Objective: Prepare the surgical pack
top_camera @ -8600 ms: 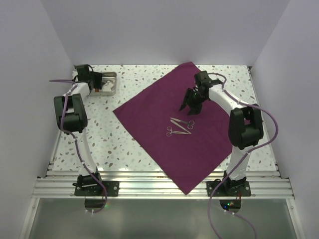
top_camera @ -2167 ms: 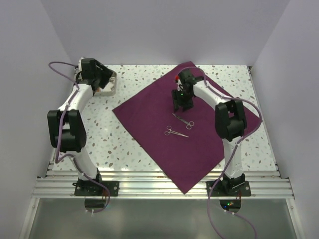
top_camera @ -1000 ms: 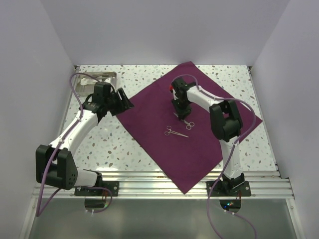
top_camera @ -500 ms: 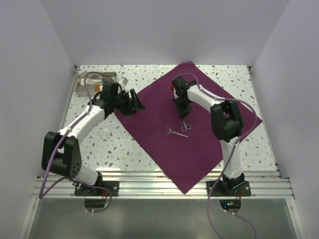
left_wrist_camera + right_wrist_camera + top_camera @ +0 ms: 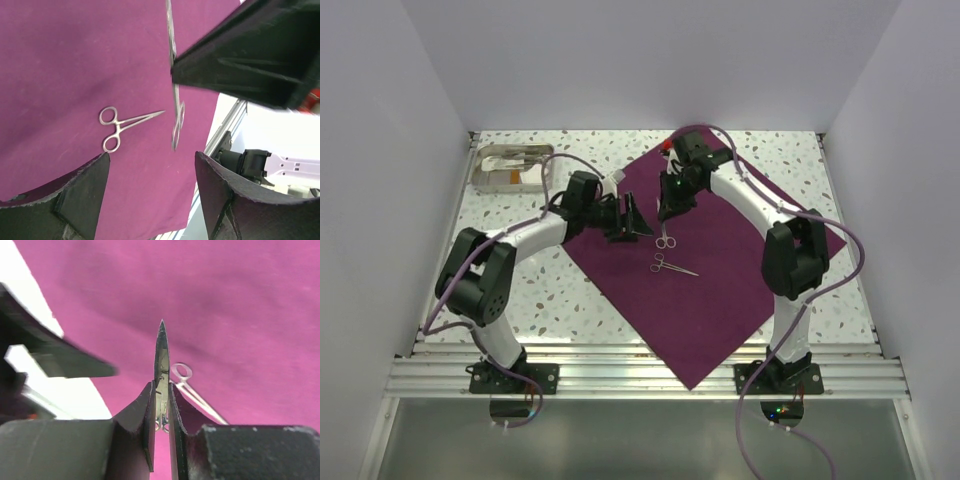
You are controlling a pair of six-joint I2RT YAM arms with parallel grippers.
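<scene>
The surgical pack is a deep purple cloth spread flat as a diamond across the table. One steel forceps lies on it near the middle, also in the left wrist view. My right gripper is shut on a pair of scissors, which hangs above the cloth with its rings down. My left gripper hovers open just left of it, over the cloth's left part. In the left wrist view my left gripper holds nothing between its fingers, and the hanging scissors show ahead of them.
A metal tray with a few items stands at the table's back left corner. Speckled tabletop shows left of the cloth. White walls close in both sides and the back. A metal rail runs along the near edge.
My left arm swung right from the tray onto the cloth, its jaws widening. My right gripper closed on the scissors and lifted them off the cloth.
</scene>
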